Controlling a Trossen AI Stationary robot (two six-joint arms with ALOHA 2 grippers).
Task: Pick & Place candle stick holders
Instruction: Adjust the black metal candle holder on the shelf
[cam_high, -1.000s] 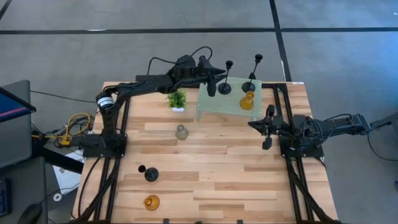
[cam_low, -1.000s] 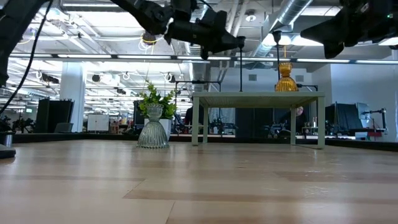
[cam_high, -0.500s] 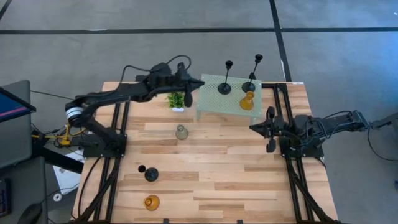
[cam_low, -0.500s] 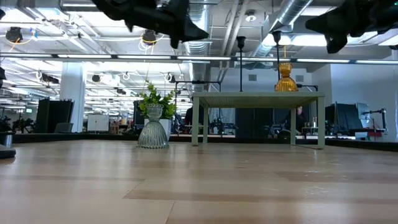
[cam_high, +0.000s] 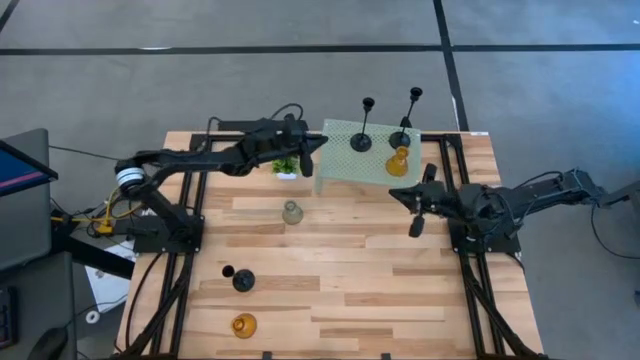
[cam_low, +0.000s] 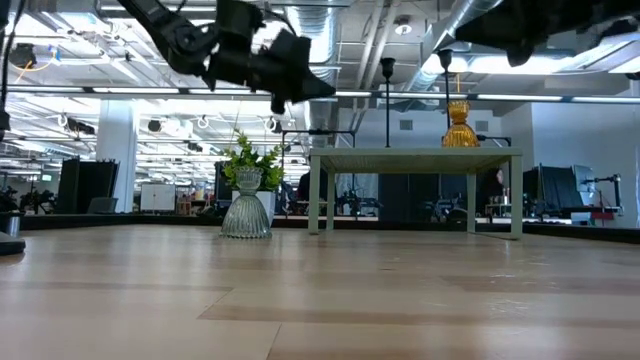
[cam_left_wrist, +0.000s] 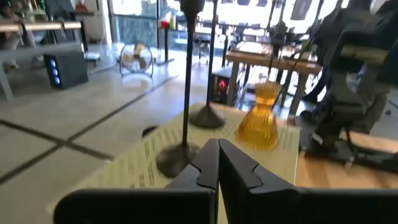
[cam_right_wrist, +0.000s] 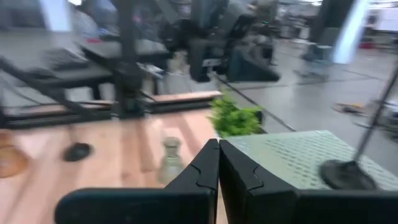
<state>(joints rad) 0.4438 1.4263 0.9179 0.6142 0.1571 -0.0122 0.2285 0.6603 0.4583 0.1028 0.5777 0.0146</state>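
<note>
So the pale green mesh stand (cam_high: 365, 160) at the back of the wooden table (cam_high: 350, 280) has 3 candle stick holders on it: 2 tall black ones (cam_high: 363, 125) (cam_high: 406, 118) and 1 amber glass one (cam_high: 398, 162).

The other 3 sit on the bare boards. The clear-grey glass holder (cam_high: 291, 212) is in front of the little green plant (cam_high: 285, 165), and near the front edge there's a black holder (cam_high: 240, 279) with the second amber one (cam_high: 243, 324) just in front of it.

The left gripper (cam_high: 307, 155) hangs in the air just off the stand's left edge, above the plant, fingers pressed together with nothing between them. The right gripper (cam_high: 414, 212) floats over the table in front of the stand's right end, also pinched closed and empty.
</note>
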